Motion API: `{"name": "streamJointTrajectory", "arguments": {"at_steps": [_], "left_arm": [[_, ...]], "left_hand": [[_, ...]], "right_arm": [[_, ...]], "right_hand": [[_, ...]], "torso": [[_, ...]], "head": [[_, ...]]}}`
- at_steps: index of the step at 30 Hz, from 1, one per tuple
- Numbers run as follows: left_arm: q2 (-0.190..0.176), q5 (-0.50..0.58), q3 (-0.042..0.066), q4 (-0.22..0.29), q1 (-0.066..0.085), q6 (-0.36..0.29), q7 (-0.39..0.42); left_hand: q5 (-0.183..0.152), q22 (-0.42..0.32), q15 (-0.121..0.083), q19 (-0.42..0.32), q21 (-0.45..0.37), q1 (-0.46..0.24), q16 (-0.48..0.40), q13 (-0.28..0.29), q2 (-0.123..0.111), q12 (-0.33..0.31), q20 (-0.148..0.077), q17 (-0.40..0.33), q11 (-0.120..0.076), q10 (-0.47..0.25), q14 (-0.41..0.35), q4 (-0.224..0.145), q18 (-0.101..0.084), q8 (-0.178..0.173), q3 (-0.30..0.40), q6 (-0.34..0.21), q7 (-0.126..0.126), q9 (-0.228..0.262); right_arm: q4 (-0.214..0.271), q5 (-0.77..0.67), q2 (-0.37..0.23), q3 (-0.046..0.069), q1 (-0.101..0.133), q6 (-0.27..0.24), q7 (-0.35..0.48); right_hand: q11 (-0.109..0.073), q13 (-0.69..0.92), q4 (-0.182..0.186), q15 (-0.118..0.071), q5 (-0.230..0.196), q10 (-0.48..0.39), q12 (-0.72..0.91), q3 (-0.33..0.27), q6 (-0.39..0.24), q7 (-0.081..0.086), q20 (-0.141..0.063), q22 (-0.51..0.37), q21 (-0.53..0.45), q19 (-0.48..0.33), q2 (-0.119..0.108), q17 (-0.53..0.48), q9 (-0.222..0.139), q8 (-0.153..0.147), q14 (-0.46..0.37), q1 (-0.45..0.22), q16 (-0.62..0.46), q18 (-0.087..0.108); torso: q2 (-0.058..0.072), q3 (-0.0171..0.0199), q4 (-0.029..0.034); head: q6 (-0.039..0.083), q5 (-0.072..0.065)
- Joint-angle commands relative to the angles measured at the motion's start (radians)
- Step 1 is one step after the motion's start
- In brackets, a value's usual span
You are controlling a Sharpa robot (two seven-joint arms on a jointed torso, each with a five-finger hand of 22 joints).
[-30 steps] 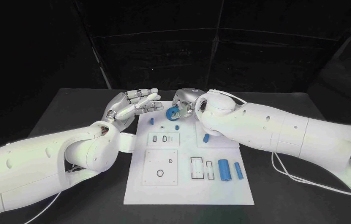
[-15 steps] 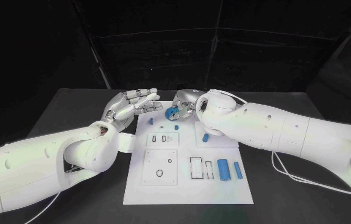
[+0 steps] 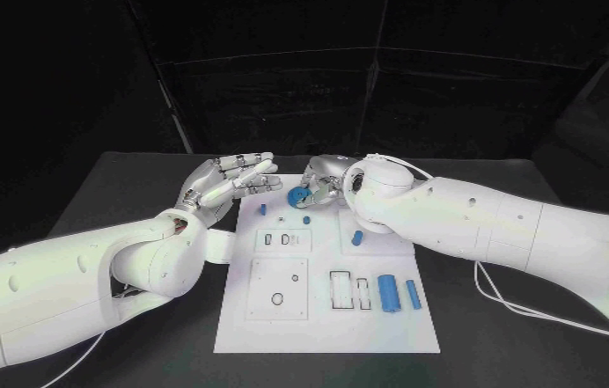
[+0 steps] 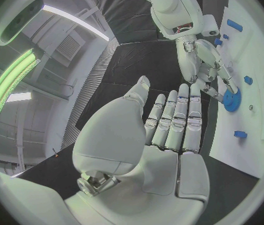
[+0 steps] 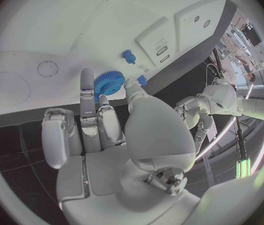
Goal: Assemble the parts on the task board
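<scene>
Dim black surroundings, brightly lit white surfaces, wrist views fisheye-bent.

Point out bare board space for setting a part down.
Task board: the near strip below the square plate is bare, as is the near right corner below the two blue cylinders. The far end is crowded: both hands, blue gear.

1 board [image 3: 327, 335]. 1 blue gear [image 3: 299, 196]. 2 blue cylinders [image 3: 388, 294], [image 3: 413, 294]. 4 small blue parts [image 3: 356, 238]. 2 hands [image 3: 235, 177], [image 3: 326, 177].

left hand [image 4: 163, 135]: fingers straight, empty | right hand [image 4: 204, 60]: pinching blue gear [image 4: 232, 100]
</scene>
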Motion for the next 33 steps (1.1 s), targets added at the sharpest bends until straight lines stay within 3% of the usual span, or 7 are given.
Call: {"name": "streamJointTrajectory", "arguments": {"at_steps": [1,10,18,22,25,30,33], "left_arm": [[-0.001,-0.002,0.001,0.001,0.002,0.010,0.005],[-0.002,-0.002,0.001,0.000,0.002,0.009,0.006],[-0.007,-0.002,0.001,-0.003,0.002,0.009,0.007],[-0.012,-0.002,0.001,-0.005,0.002,0.007,0.008],[-0.014,-0.002,0.001,-0.007,0.002,0.007,0.007],[-0.016,-0.002,0.001,-0.009,0.002,0.010,0.003],[-0.016,-0.002,0.001,-0.011,0.002,0.011,0.002]], "left_hand": [[0.000,-0.001,0.001,0.008,-0.004,-0.004,-0.004,-0.001,0.010,-0.007,-0.002,-0.002,0.001,0.004,0.005,-0.005,0.002,-0.004,-0.001,0.007,0.041,-0.002],[0.000,-0.001,0.001,0.008,-0.004,-0.004,-0.004,-0.001,0.010,-0.007,-0.002,-0.002,0.001,0.004,0.005,-0.005,0.002,-0.004,-0.001,0.007,0.041,-0.002],[0.000,-0.001,0.001,0.009,-0.005,-0.004,-0.004,-0.001,0.010,-0.008,-0.002,-0.002,0.001,0.004,0.005,-0.006,0.002,-0.004,-0.001,0.006,0.041,-0.002],[0.000,-0.001,0.001,0.009,-0.005,-0.004,-0.004,-0.001,0.010,-0.008,-0.002,-0.002,0.001,0.004,0.005,-0.006,0.002,-0.004,-0.001,0.006,0.041,-0.002],[0.000,-0.001,0.001,0.009,-0.005,-0.003,-0.005,-0.001,0.010,-0.008,-0.002,-0.002,0.001,0.004,0.005,-0.007,0.002,-0.005,0.000,0.006,0.041,-0.002],[0.000,-0.004,0.003,0.008,-0.010,-0.003,-0.010,-0.001,0.010,-0.013,-0.001,-0.004,0.003,0.000,0.001,-0.012,0.001,-0.009,-0.001,0.004,0.042,-0.002],[0.000,-0.005,0.003,0.008,-0.012,-0.004,-0.013,-0.001,0.010,-0.015,0.000,-0.004,0.003,-0.001,-0.001,-0.014,0.001,-0.010,-0.001,0.003,0.042,-0.002]], "right_arm": [[0.007,0.006,-0.007,0.000,0.001,0.008,-0.005],[0.042,0.006,-0.035,0.000,0.001,-0.041,0.006],[0.107,0.125,-0.114,0.000,0.001,-0.198,0.133],[0.147,0.301,-0.182,0.000,0.002,-0.222,0.240],[0.167,0.431,-0.227,0.000,0.004,-0.210,0.286],[0.194,0.622,-0.296,0.000,0.009,-0.166,0.330],[0.208,0.704,-0.328,0.000,0.011,-0.136,0.356]], "right_hand": [[0.004,0.076,-0.004,0.007,0.004,0.005,0.002,-0.002,0.006,-0.002,0.009,0.111,0.006,0.030,0.009,0.001,0.001,-0.003,0.016,0.002,-0.004,-0.007],[0.004,0.079,-0.010,0.007,0.019,0.008,0.006,-0.001,0.030,-0.001,0.009,0.111,0.006,0.030,0.012,0.002,0.005,0.002,0.016,0.012,-0.004,-0.007],[0.000,0.031,-0.063,0.003,0.064,-0.036,-0.047,0.017,0.063,-0.005,0.006,0.013,-0.029,-0.020,0.011,0.003,0.007,0.010,0.013,0.079,-0.005,0.012],[-0.006,-0.169,-0.103,-0.002,0.063,-0.202,-0.263,0.040,0.072,-0.009,0.002,-0.332,-0.187,-0.198,0.004,0.002,0.007,0.011,0.007,0.133,-0.005,0.076],[-0.005,-0.485,-0.119,-0.002,0.060,-0.420,-0.629,0.077,0.062,-0.011,-0.001,-0.762,-0.460,-0.434,0.004,0.000,0.005,0.007,0.000,0.159,-0.006,0.142],[0.011,-0.892,-0.139,0.020,0.035,-0.317,-1.054,0.184,0.066,-0.002,0.006,-1.007,-0.836,-0.500,-0.041,-0.010,0.005,0.012,-0.054,0.171,-0.004,0.155],[0.027,-1.016,-0.150,0.052,0.039,-0.325,-1.175,0.255,0.071,0.026,0.042,-1.102,-0.997,-0.561,-0.039,-0.039,0.005,0.014,-0.175,0.176,0.001,0.144]], "torso": [[0.000,0.0000,-0.0015],[0.000,0.0014,-0.0004],[-0.002,-0.0001,-0.0017],[-0.004,0.0003,-0.0035],[-0.004,0.0012,-0.0065],[-0.007,0.0048,-0.0141],[-0.009,0.0070,-0.0176]], "head": [[-0.002,0.000],[-0.003,0.000],[0.000,0.001],[0.006,0.003],[0.010,0.003],[0.014,0.004],[0.017,0.001]]}}
